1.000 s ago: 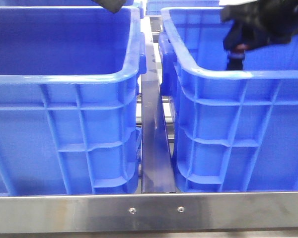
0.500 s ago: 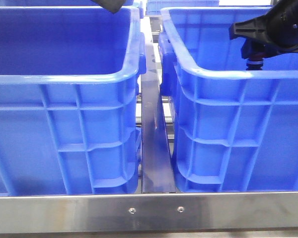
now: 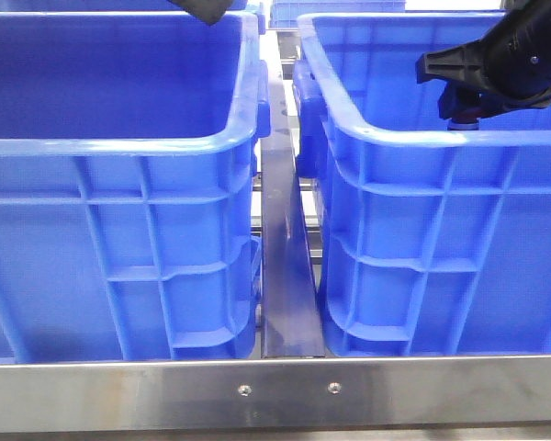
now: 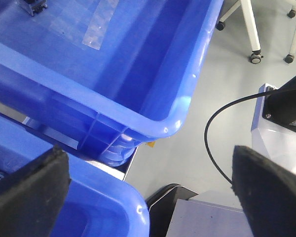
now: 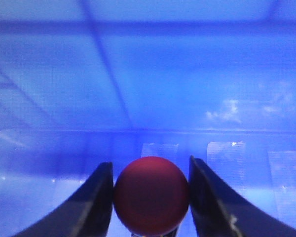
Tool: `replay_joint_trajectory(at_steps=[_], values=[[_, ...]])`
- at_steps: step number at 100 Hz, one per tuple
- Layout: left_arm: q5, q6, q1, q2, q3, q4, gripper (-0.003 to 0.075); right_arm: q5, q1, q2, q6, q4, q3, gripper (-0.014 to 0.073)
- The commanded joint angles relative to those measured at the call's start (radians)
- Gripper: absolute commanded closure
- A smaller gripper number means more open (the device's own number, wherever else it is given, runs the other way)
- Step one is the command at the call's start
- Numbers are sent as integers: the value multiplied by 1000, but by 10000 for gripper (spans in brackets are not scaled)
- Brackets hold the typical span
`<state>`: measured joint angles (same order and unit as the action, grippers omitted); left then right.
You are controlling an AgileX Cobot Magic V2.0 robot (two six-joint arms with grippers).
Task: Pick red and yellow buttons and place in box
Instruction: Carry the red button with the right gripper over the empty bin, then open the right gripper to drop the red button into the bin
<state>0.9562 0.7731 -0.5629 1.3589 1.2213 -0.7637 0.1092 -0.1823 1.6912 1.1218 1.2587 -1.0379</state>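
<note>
My right gripper point(image 3: 463, 116) reaches down inside the right blue bin point(image 3: 441, 140), its tips just behind the near rim. In the right wrist view the right gripper point(image 5: 151, 165) is shut on a round red button point(image 5: 151, 193), held between both fingers above the bin's blue floor. My left gripper point(image 4: 148, 168) is open and empty, hovering over the corner of a blue bin point(image 4: 93, 207) and the grey floor. Only a dark tip of the left gripper point(image 3: 205, 9) shows at the top of the front view. No yellow button is in view.
The left blue bin point(image 3: 119, 145) stands beside the right one, with a metal rail point(image 3: 285, 276) between them and a steel edge point(image 3: 285, 390) in front. The left wrist view shows another blue bin point(image 4: 113, 74), a black cable point(image 4: 222, 113) and chair casters point(image 4: 255, 57).
The right arm moved right over the right bin, then a little back left, and the gripper dropped lower behind the rim with the red button. The left arm has not moved.
</note>
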Motion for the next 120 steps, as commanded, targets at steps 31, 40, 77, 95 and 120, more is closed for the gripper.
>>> replay_joint_trajectory(at_steps=[31,40,77,95,120], values=[[-28,6,0,-33,35,-47,99,23,2,-47,11,4,-33,51],[-28,6,0,-33,35,-47,99,25,4,-65,11,4,-31,51],[-34,21,0,-33,35,-47,99,-8,4,-286,11,4,72,81],[-53,21,0,-40,35,-38,100,-34,4,-470,11,4,193,341],[-173,-328,22,-127,35,297,100,-160,4,-762,11,8,339,449]])
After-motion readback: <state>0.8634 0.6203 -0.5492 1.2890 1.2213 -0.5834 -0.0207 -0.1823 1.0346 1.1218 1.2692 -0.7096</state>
